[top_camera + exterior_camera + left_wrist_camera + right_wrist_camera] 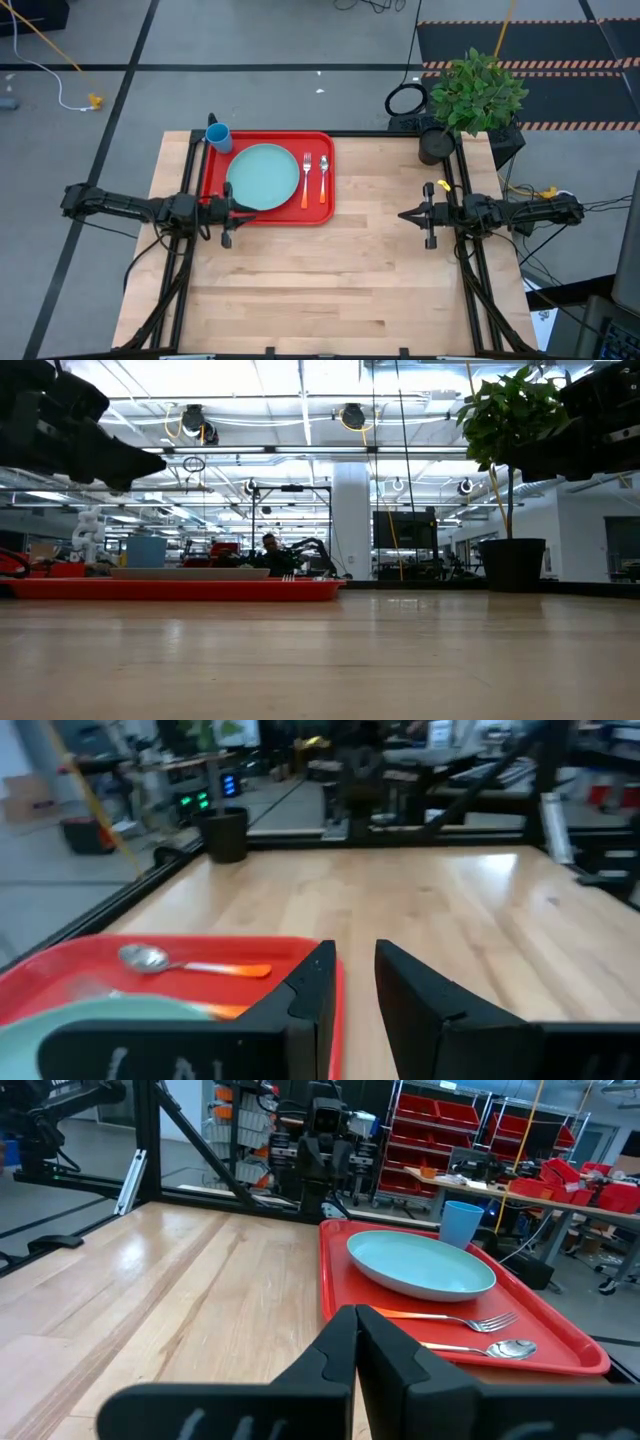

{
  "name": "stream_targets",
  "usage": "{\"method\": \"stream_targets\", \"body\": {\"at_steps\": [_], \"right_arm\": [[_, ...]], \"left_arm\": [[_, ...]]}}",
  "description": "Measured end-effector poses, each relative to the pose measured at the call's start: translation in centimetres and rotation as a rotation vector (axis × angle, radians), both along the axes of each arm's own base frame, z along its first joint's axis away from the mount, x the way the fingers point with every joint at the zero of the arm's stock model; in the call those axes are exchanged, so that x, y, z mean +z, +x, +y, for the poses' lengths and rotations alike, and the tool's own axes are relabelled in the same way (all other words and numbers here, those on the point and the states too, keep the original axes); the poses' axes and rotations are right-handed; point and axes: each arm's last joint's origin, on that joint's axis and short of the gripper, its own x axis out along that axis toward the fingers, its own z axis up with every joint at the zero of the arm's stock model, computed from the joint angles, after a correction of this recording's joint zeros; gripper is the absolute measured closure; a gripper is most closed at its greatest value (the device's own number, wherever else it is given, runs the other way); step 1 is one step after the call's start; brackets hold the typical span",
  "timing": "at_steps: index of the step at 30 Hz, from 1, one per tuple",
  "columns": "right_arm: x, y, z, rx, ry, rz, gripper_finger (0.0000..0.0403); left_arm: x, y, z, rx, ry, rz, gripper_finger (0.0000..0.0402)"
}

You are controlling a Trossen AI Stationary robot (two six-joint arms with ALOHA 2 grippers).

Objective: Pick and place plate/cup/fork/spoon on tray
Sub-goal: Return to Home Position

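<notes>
step: homing, placing looks done | plate (263, 177), cup (219, 137), fork (306, 180), spoon (324, 178) all on tray (212, 180) | left jaws slightly apart, empty, above tray edge | right jaws closed, empty, over table (350, 270) | next: retract arms clear

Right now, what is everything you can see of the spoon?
The spoon is small, with a shiny silver, metal-looking rounded bowl and an orange handle. It lies flat on the red tray, near the tray's right edge. In the high view its bowl points to the top and its handle to the bottom. It runs parallel to the fork on its left, with a gap between them. Only the tray touches it.
</notes>
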Motion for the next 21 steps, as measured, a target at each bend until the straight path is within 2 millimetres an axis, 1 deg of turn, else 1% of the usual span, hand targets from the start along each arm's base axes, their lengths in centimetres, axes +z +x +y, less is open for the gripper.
{"method": "stream_targets", "body": {"at_steps": [4, 12, 16, 19, 21], "right_arm": [[0.0, 0.0, 0.0, 0.000, 0.000, 0.000, 0.0403], [0.0, 0.0, 0.0, 0.000, 0.000, 0.000, 0.0403], [0.0, 0.0, 0.0, 0.000, 0.000, 0.000, 0.0403], [0.0, 0.0, 0.0, -0.001, 0.000, -0.001, 0.0403], [0.0, 0.0, 0.0, -0.001, 0.000, -0.001, 0.0403]], "left_arm": [[0.3, -0.3, -0.1, -0.045, 0.027, -0.034, 0.0325], [1.2, -1.4, 0.2, -0.034, 0.050, -0.134, 0.0325], [1.0, -1.9, 0.3, -0.022, 0.051, -0.126, 0.0325], [0.9, -1.9, 0.5, -0.019, 0.050, -0.111, 0.0326], [0.8, -1.8, 0.5, -0.049, 0.061, -0.096, 0.0334]]}}
